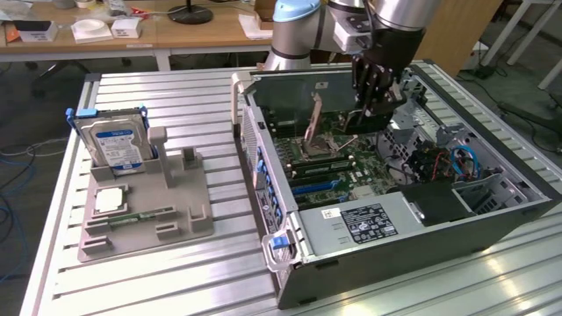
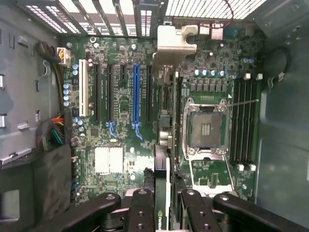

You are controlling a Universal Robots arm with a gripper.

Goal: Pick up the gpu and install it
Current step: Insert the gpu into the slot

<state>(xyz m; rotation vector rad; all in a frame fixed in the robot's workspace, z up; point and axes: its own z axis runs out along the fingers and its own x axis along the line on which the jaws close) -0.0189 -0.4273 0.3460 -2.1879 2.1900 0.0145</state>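
The gpu (image 2: 161, 174) is held edge-on just above the motherboard (image 2: 120, 145), pinched between the black fingers of the gripper (image 2: 165, 205), with its silver bracket (image 2: 174, 41) at the far end. The card is judged light and stiff but fragile: a thin board with a black cooler block on one face. It is best gripped across its flat faces, clear of the connector edge. A long blue slot (image 2: 135, 96) is seen among black ones on the glossy green motherboard below.
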